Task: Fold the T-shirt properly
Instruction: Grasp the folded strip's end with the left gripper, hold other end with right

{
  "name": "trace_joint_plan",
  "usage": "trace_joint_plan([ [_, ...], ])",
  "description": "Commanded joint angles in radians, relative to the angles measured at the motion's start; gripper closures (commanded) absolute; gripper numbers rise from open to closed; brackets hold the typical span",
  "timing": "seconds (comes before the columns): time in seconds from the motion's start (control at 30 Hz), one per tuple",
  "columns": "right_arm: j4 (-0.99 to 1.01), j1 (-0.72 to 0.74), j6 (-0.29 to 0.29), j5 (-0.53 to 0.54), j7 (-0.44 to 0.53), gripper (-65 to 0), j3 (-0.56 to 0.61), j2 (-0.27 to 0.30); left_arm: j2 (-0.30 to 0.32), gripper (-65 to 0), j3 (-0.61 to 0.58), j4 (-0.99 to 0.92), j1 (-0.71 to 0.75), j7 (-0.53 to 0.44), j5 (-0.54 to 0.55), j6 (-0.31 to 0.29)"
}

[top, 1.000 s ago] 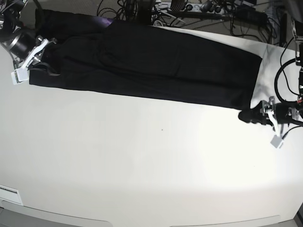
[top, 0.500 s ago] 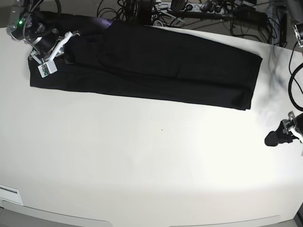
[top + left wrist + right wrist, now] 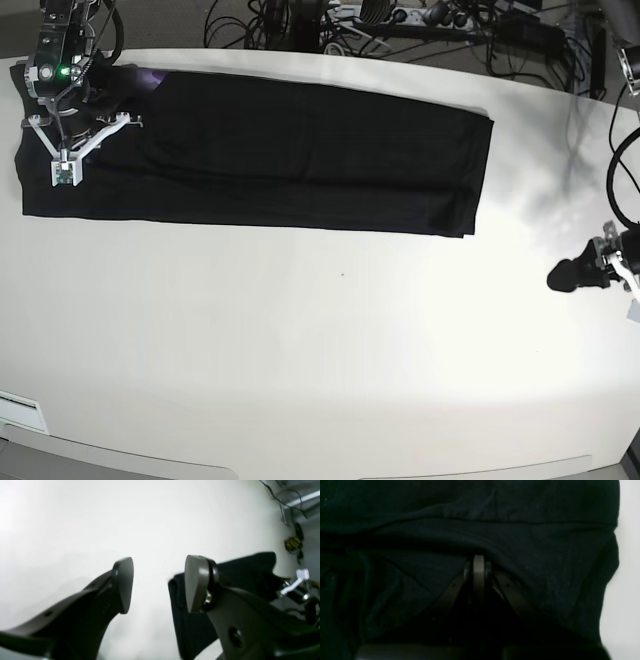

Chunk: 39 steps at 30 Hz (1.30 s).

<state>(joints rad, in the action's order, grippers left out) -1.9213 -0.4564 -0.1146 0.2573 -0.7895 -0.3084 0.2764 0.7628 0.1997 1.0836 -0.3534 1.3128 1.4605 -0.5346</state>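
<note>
The black T-shirt (image 3: 300,150) lies as a long flat folded strip along the far side of the white table (image 3: 300,350), plain side up. My right gripper (image 3: 85,110) is at the strip's left end. In the right wrist view it (image 3: 478,565) is shut on the T-shirt, with dark cloth (image 3: 532,555) bunched over the fingertips. My left gripper (image 3: 565,276) hovers over bare table to the right of the shirt's right end. In the left wrist view it (image 3: 160,585) is open with nothing between its fingers, and the shirt (image 3: 250,563) lies beyond the right finger.
Cables and equipment (image 3: 400,25) crowd the space behind the table's far edge. A white label (image 3: 20,408) sits at the near left corner. The other arm (image 3: 297,582) shows at the far right of the left wrist view.
My right gripper has dragged the T-shirt to the left, so its right end has shifted left and the strip lies straighter. My left gripper has drawn back to the right, away from the shirt's corner.
</note>
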Motion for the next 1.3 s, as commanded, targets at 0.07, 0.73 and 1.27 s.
trace_joint_plan([
  [0.07,-0.036,0.008,0.003,0.0,0.009,0.0,-0.006,0.012,0.024,-34.7,0.012,0.012,0.03,0.027,0.023,-0.003],
  [0.73,-0.101,0.005,-0.062,0.003,-0.015,-26.0,-0.006,0.012,-0.002,-37.8,-0.073,0.012,0.179,0.03,0.023,0.003],
  [1.27,-0.101,0.005,-0.061,0.003,-0.034,-26.0,-0.006,0.012,-0.177,-37.7,-0.153,0.012,0.212,0.028,0.023,0.024],
])
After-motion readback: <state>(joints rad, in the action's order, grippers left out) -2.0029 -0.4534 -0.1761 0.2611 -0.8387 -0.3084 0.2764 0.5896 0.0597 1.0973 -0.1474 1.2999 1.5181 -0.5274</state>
